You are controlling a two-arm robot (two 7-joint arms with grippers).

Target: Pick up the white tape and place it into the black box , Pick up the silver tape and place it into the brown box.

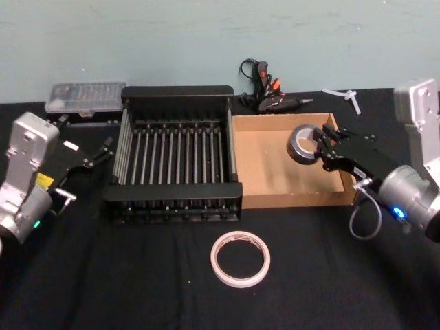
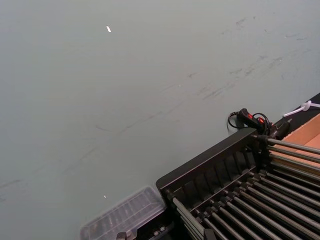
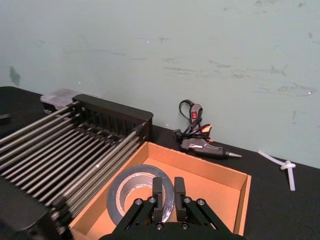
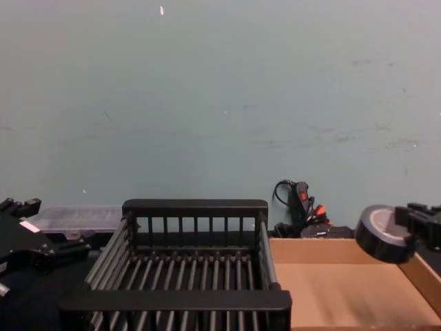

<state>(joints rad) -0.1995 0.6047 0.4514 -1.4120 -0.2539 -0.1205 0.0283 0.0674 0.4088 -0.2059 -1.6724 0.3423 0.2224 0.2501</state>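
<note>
Two claws show: the right claw [image 1: 322,146] is clamped on the silver tape [image 1: 302,144], held above the brown box [image 1: 275,196] near its far right corner. The left claw [image 1: 103,151] hangs wide open beside the black box [image 1: 172,189]. The white tape [image 1: 240,258] lies flat near the table's front edge.

A pale blue-green wall [image 4: 220,89], scuffed with faint dark streaks and a few small white chips, runs behind the whole setup. The table [image 1: 137,289] under it is covered in flat black cloth, evenly lit.
</note>
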